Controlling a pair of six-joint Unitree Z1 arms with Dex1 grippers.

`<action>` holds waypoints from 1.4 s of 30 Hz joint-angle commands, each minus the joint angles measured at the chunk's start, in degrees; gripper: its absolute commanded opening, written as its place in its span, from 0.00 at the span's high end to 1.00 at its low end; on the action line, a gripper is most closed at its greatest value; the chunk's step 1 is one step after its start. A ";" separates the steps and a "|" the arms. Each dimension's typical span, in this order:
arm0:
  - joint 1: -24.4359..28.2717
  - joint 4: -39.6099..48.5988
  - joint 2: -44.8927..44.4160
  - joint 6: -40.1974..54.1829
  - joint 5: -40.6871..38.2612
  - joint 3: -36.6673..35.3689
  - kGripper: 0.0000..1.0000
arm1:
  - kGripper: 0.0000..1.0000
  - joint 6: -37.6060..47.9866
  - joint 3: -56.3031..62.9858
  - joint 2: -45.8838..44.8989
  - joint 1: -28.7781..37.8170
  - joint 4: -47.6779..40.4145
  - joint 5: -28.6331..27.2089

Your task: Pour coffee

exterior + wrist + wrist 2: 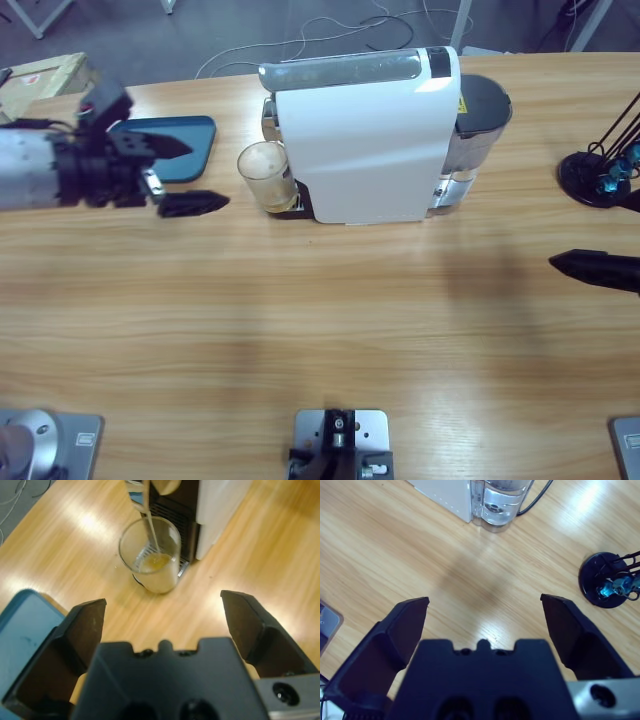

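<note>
Ahead of left gripper (pixel 162 612), jaws spread, well apart: coffee (pixel 154 561) in glass (pixel 150 555).

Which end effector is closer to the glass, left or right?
The left end effector: it sits just beside the glass under the coffee machine, jaws open toward it. The right end effector is far across the table, past the machine.

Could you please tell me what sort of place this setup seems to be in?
Probably a lab or workshop test bench: a long wooden table carries a coffee machine and a glass, with loose cables lying on the grey floor behind.
</note>
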 commanded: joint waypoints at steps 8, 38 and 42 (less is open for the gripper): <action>1.50 -12.56 15.84 2.19 -6.88 -1.94 0.00 | 0.00 -0.44 -0.52 5.84 0.25 0.48 1.56; 1.48 -18.69 24.75 2.29 -6.04 -3.82 0.04 | 0.00 -1.76 -1.23 8.12 0.07 0.74 2.63; 1.48 -18.69 24.98 2.49 -5.79 -3.93 0.16 | 0.00 -1.85 -1.23 8.21 0.07 0.74 2.72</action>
